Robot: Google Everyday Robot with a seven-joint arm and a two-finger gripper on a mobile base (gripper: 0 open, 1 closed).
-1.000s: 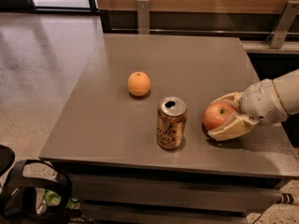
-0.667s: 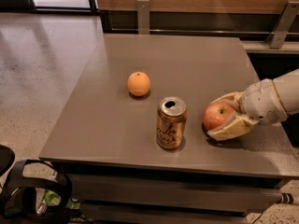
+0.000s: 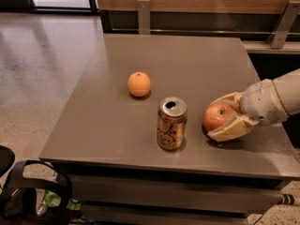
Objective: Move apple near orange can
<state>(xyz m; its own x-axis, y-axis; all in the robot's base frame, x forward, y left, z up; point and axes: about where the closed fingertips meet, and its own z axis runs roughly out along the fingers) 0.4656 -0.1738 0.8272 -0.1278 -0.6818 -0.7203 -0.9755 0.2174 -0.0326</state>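
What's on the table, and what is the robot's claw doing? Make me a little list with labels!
table: grey, with three things on it
apple: red, to the right of the can, held in the claw
claw: reaches in from the right, closed around the apple
orange can: upright, top opened, near the front edge, a small gap from the apple
orange fruit: behind and left of the can, touching nothing

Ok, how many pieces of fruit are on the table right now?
2. The orange fruit sits left of centre, behind the orange can. The apple is right of the can, gripped by the gripper reaching in from the right. None looks hidden.
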